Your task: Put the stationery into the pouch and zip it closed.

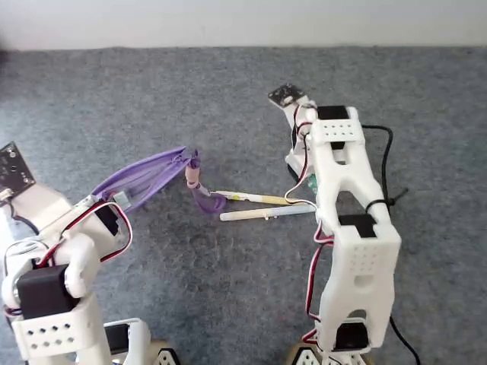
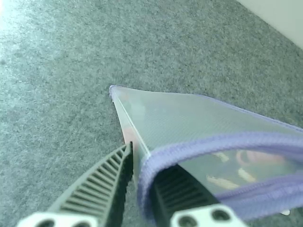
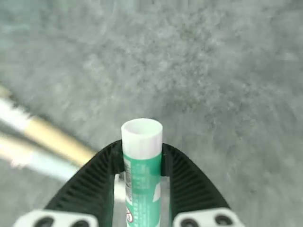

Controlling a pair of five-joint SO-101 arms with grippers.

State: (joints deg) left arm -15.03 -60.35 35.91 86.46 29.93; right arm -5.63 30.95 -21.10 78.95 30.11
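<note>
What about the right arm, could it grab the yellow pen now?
Probably not yet: the right gripper is shut on a glue stick, so it has no free grip. The yellow pen lies near it on the carpet, uncovered.

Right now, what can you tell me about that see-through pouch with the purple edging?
The see-through plastic pouch with purple fabric edging is open at the mouth and held slanted above the grey carpet. The left claw is shut on its purple rim at one corner. At the far end are a pinkish pull and a purple loop, near a yellow pen.
</note>
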